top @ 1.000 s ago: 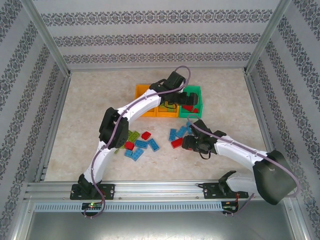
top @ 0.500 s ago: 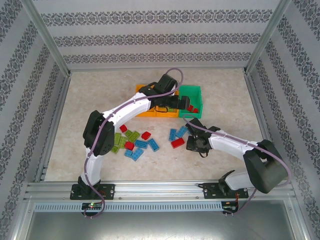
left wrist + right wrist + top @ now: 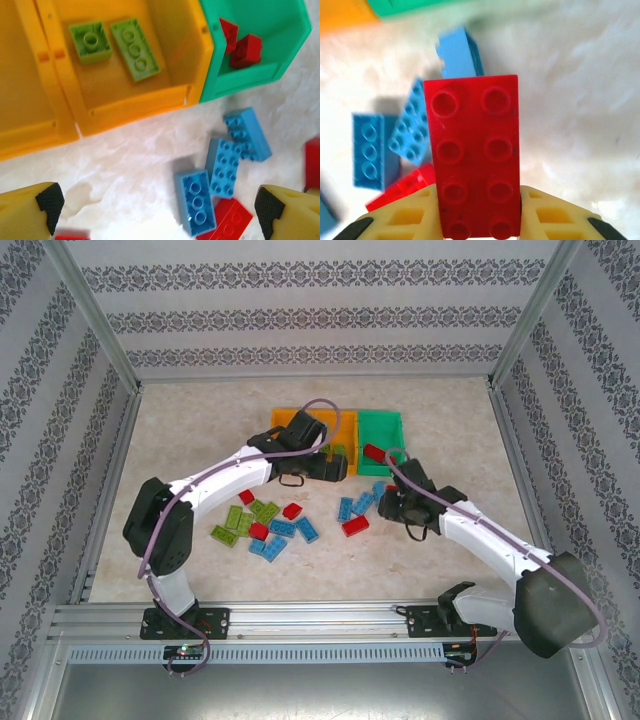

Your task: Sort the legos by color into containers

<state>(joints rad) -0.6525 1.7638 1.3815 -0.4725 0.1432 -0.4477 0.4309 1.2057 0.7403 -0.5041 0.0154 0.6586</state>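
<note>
Table (image 3: 180, 440) bears a row of containers (image 3: 345, 428) — orange bins (image 3: 125, 105), one holding two green bricks (image 3: 135, 50), and a green bin (image 3: 250, 82) holding two red ones (image 3: 246, 50). Left gripper (image 3: 159, 207) gapes wide over loose blue bricks (image 3: 225, 167) near the green bin; right gripper (image 3: 479, 217) clamps a red brick (image 3: 475, 150) above more blue bricks
</note>
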